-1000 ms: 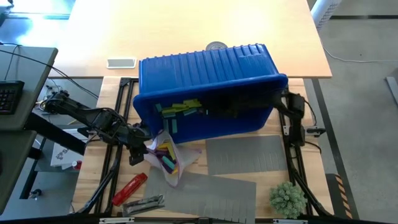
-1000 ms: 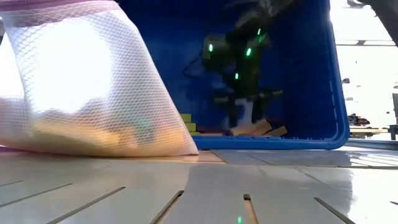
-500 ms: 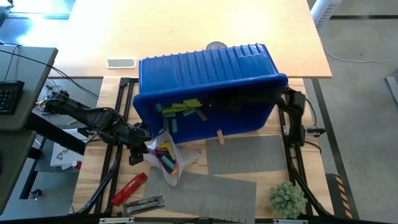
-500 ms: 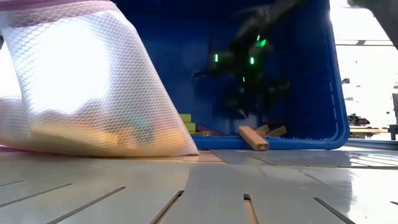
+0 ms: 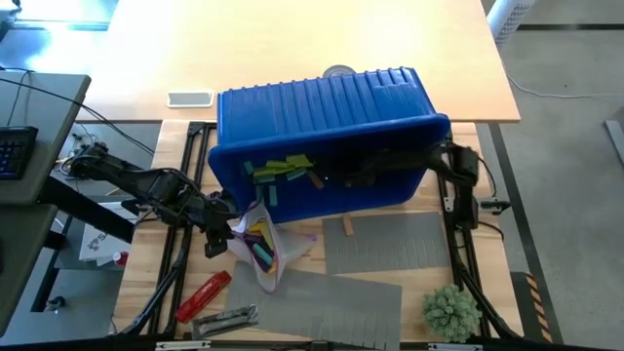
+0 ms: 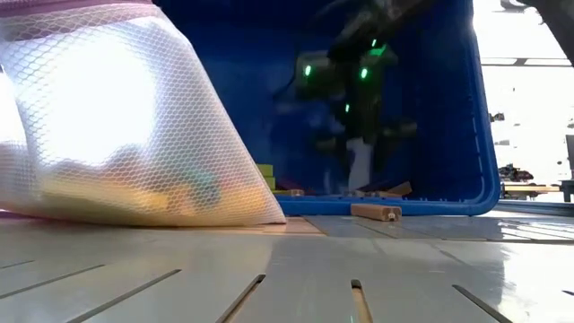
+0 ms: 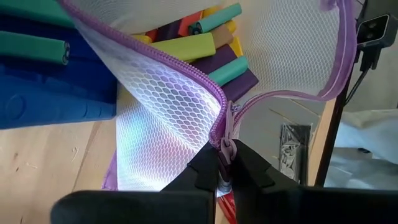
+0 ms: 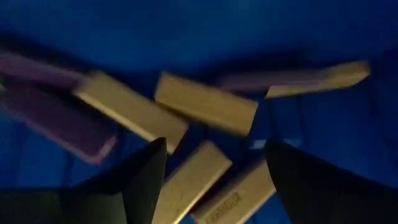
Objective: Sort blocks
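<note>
The bench (image 5: 146,292) is mostly taken up by the big blue bin (image 5: 322,102), tipped on its side with its open mouth facing the grey mats (image 5: 385,242). Inside it, a heap of lime and teal blocks (image 5: 281,171) lies toward the left end, with purple and tan ones further along under the right arm.

Next down in size is the white mesh bag (image 5: 261,244), lying just in front of the bin's left corner with its purple-zippered mouth open toward the bin. More coloured blocks already sit inside it; from the left wrist camera they show as teal, yellow-green and purple bars.

The left gripper (image 7: 224,171) has its fingers clenched on the bag's zipper pull (image 7: 225,149), holding the mouth open.

The right gripper (image 8: 211,165) is deep inside the bin, fingers spread wide with nothing between them, hanging over several tan blocks on the bin wall.

Smallest, and the news: one tan block (image 5: 347,225) now lies flat on the mat just outside the bin's rim, clear of the right fingers. A moment ago it was only tipping over the lip, and a second ago it was still in the bin. To my eye that's one piece flicked out but not bagged, so it has yet to be gathered and sorted.
</note>
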